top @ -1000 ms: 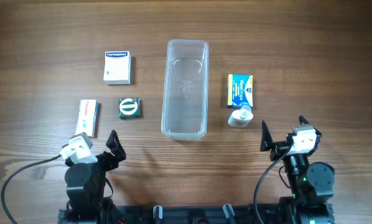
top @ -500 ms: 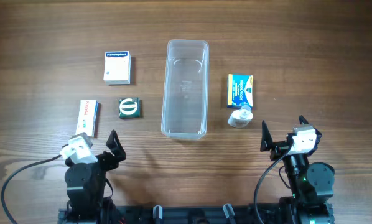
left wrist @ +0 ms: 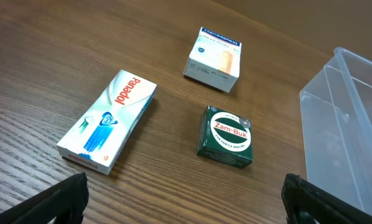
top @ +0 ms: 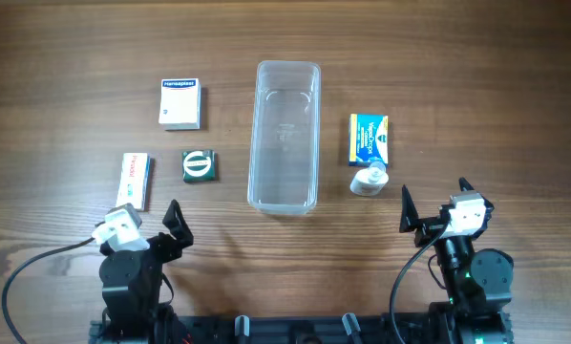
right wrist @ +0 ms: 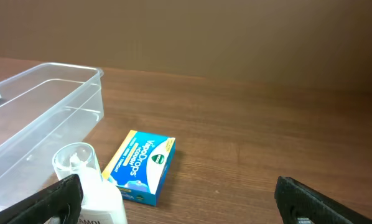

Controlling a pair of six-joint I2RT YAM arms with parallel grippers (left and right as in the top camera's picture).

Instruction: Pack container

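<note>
Wooden tabletop [top: 476,57] bears the clear, long plastic container [top: 285,134], probably light, stiff and slippery; its thin rim suits pinching. Left gripper [top: 150,227] and right gripper [top: 435,212] gape wide, empty.

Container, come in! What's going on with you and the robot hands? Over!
Left gripper open, empty. Right gripper open, empty. Container upright, nothing packed yet. Nothing in the way; blue box and white bottle sit beside it. Over.

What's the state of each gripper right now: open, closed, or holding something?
Left gripper: open, holding nothing.
Right gripper: open, holding nothing.
</note>
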